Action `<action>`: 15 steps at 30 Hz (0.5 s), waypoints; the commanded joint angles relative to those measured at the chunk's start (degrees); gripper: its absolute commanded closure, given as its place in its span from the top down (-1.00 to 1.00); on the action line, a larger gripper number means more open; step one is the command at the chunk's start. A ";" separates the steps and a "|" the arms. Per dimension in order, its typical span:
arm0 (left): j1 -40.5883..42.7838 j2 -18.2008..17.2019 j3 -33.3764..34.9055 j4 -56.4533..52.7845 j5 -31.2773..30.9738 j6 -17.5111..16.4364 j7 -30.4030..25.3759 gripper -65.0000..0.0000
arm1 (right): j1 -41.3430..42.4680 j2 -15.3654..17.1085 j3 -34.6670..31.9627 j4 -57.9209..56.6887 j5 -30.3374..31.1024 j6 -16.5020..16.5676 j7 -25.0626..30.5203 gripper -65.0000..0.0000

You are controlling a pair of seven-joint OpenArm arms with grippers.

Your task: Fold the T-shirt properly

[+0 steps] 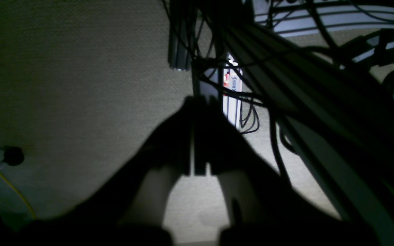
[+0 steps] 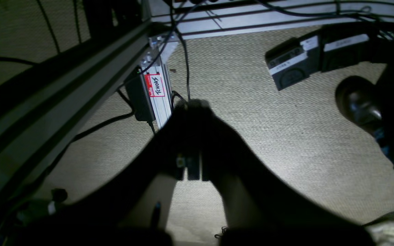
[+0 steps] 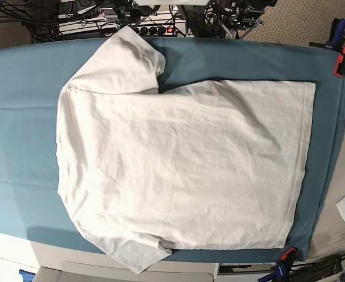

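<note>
The large, wrinkled white cotton T-shirt (image 3: 181, 170) lies spread flat and unfolded across the teal cloth-covered desk (image 3: 19, 117), its collar end toward the base view's left, its hem toward that view's right, one short sleeve at the far edge and the other at the near edge. Both arms appear at the top edge of the base view; both wrist cameras look down on beige carpet (image 2: 251, 143) beside an aluminium frame rail (image 2: 56, 99) and black cables, so you are parked well apart from the garment. The left gripper (image 1: 194, 136) and the right gripper (image 2: 193, 136) each show dark fingers pressed together on nothing. No fold seems begun, so the first step is probably to bring both arms over the desk. Spread each gripper before descending, and pinch one fabric layer only at matching points, likely a sleeve and the hem corner on the same side. Lift together and keep the edge taut, since loose wrinkles could carry into the crease.
</note>
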 commanded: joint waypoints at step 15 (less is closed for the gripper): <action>-0.33 0.15 -0.04 0.28 -0.11 0.02 -0.20 -1.00 | 0.33 0.20 -0.02 0.22 -0.02 0.11 1.92 -0.99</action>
